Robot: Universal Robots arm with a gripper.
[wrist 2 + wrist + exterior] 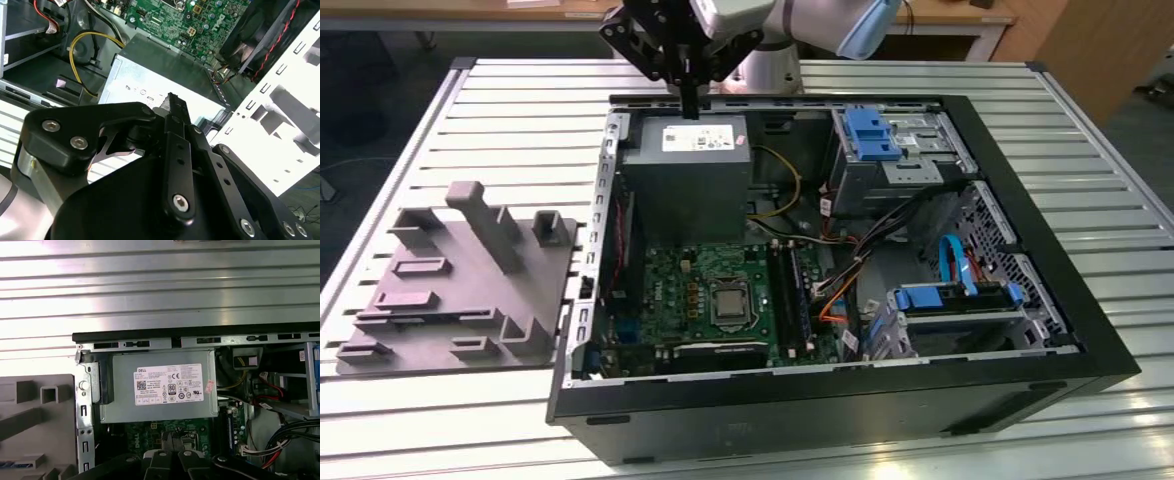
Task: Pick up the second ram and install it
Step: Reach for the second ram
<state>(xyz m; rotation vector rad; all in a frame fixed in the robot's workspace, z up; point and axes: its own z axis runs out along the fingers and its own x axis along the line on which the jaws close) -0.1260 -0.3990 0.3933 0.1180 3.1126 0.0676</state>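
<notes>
Exterior view: gripper (pixel 687 100), closed on nothing, hangs over the case's (pixel 827 410) rear, well apart from the ram (pixel 434 316), apparently lying in the tray (pixel 454 285). A sound pick needs a centred, square grip.

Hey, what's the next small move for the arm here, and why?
Probably shift toward the exterior view's left: the gripper hangs over the power supply, while what looks like the second ram lies in the grey tray.

The tray (pixel 414 300) lies on the table (pixel 1067 110) at the exterior view's left of the case (pixel 854 400).
</notes>
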